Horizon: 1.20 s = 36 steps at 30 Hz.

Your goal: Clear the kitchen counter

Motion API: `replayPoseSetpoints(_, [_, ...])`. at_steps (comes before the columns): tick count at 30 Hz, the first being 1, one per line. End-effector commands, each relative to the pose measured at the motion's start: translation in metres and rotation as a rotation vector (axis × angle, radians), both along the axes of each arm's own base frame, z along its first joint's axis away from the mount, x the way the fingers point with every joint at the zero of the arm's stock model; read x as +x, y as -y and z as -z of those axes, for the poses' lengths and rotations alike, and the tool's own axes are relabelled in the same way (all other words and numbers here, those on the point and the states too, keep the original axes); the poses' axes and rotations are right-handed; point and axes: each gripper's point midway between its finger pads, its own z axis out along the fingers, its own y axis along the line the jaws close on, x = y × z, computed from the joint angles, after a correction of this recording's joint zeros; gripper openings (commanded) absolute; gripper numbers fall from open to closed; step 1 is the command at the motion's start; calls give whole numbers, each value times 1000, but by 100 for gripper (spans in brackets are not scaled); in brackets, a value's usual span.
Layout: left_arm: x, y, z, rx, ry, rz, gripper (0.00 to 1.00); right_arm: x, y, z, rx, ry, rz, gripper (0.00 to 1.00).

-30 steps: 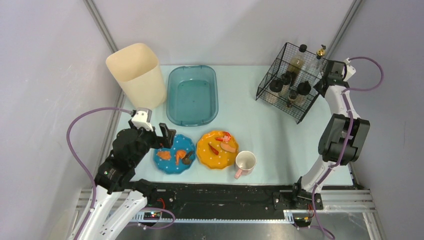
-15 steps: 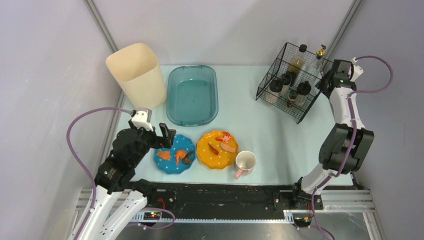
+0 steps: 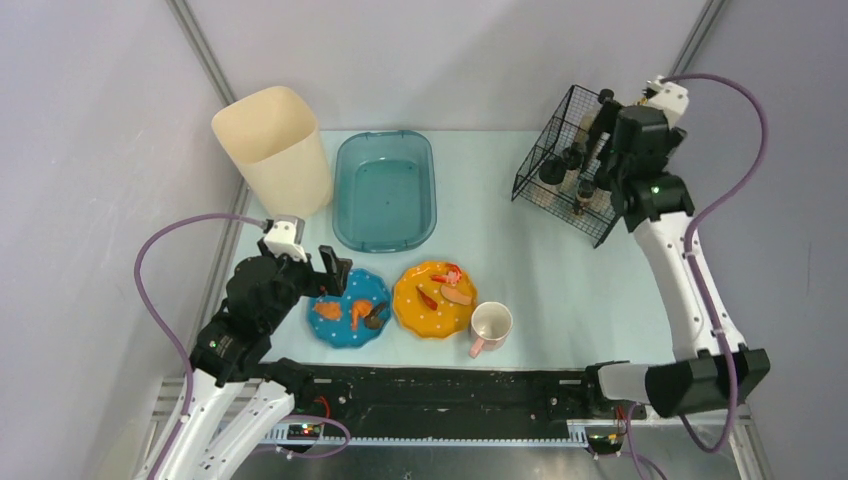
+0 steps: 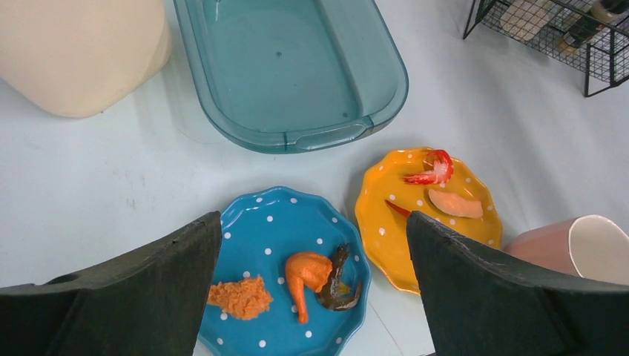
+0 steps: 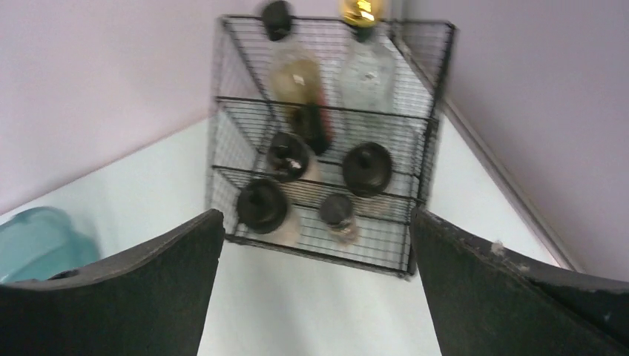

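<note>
The pale light-blue kitchen counter carries a blue dotted plate with orange food scraps and a dark shrimp. Beside it are an orange dotted plate with red and pink scraps and a pink mug. My left gripper hangs open high above the blue plate's far-left edge, holding nothing. My right gripper is open and empty, raised near the front of the wire basket of bottles and jars.
A teal plastic basin lies behind the plates and a tall cream bin stands at the back left. Walls and metal rails close in the counter on three sides.
The right arm swung up from the basket's right side to over it, and its gripper opened wide. The left arm and the dishes have not moved.
</note>
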Motion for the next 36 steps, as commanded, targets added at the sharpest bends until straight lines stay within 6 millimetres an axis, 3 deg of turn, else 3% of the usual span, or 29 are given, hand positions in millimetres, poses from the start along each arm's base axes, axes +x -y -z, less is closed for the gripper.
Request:
replayPoseSetpoints(1, [6, -5, 1, 20, 3, -28, 98, -17, -46, -54, -69, 150, -100, 100])
replayPoseSetpoints(4, [8, -7, 5, 31, -8, -42, 98, -17, -96, -70, -77, 182, -247, 99])
replayPoseSetpoints(6, [9, -8, 6, 39, -15, -51, 98, -19, -142, -74, -105, 175, -370, 99])
replayPoseSetpoints(9, [10, -10, 8, 47, -21, -61, 98, -17, -183, -79, -158, 168, -466, 100])
replayPoseSetpoints(13, [10, -10, 7, 47, -22, -63, 98, -9, -240, -58, -110, 144, -624, 95])
replayPoseSetpoints(14, [10, -10, 8, 47, -23, -63, 98, -7, -261, -43, -70, 119, -706, 93])
replayPoseSetpoints(18, [9, -10, 7, 44, -21, -61, 98, -3, -315, -4, 32, 47, -909, 79])
replayPoseSetpoints(22, [9, -11, 6, 42, -18, -66, 98, 16, -336, 41, 46, -65, -911, 77])
replayPoseSetpoints(25, [9, -10, 7, 42, -21, -63, 98, 33, -348, 95, 73, -210, -879, 81])
replayPoseSetpoints(26, [9, -10, 6, 41, -21, -61, 98, 36, -351, 98, 95, -229, -871, 81])
replayPoseSetpoints(27, [9, -9, 6, 42, -21, -58, 98, 41, -357, 118, 100, -272, -869, 82])
replayPoseSetpoints(32, [9, -9, 8, 45, -27, -57, 98, 56, -375, 161, 133, -317, -835, 83])
replayPoseSetpoints(36, [10, -10, 9, 50, -31, -61, 98, 68, -374, 187, 108, -343, -771, 83])
